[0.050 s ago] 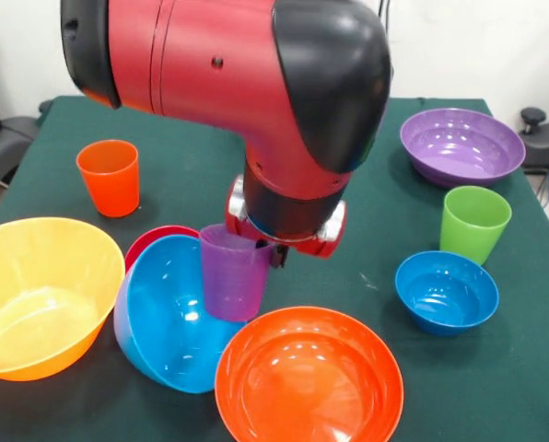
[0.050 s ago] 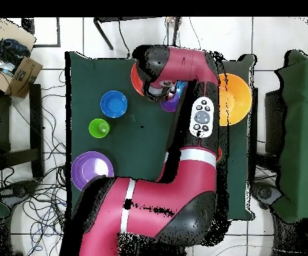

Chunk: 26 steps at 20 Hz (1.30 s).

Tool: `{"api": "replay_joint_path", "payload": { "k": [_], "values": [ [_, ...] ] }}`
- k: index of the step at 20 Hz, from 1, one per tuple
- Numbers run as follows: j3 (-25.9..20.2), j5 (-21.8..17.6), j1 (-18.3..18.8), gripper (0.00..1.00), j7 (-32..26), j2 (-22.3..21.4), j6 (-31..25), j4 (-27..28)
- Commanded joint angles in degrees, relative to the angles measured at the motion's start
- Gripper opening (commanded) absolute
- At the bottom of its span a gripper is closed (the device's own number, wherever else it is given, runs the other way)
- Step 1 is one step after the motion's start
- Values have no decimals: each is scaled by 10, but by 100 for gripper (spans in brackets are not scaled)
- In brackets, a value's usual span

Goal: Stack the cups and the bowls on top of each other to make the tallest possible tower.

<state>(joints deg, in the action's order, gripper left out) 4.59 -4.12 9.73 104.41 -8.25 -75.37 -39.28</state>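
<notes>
My gripper [image 1: 269, 249] hangs under the red and black arm, shut on the right rim of the purple cup [image 1: 232, 276]. The cup tilts slightly over the hollow of the sky-blue bowl [image 1: 164, 322], which is tipped on its side. A small red bowl [image 1: 153, 241] peeks out behind it. The orange-red bowl [image 1: 307, 379] sits in front, touching the sky-blue one. At the left is the yellow-orange bowl [image 1: 35, 295], and the orange cup [image 1: 109, 177] stands behind it. At the right are the lime green cup [image 1: 475, 223], the dark blue bowl [image 1: 445, 291] and the purple bowl [image 1: 461, 145]. No tower stands.
The green cloth table [image 1: 385, 230] ends close in front of the orange-red and yellow-orange bowls. From overhead, the arm [image 2: 197, 120] covers the table's middle, and the purple cup [image 2: 171, 104] shows beside the wrist. Chairs and cables surround the table.
</notes>
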Motion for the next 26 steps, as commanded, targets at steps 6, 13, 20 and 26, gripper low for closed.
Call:
{"api": "replay_joint_path", "payload": {
  "k": [6, 13, 20, 26],
  "values": [
    [-1, 3, -15, 0, 54, -114, 46, -211],
    [40, 0, -31, 0, 120, -129, 42, -225],
    [27, 3, -18, 0, 90, -131, 125, -268],
    [10, 8, -14, 0, 82, -124, 208, -283]
  ]
}}
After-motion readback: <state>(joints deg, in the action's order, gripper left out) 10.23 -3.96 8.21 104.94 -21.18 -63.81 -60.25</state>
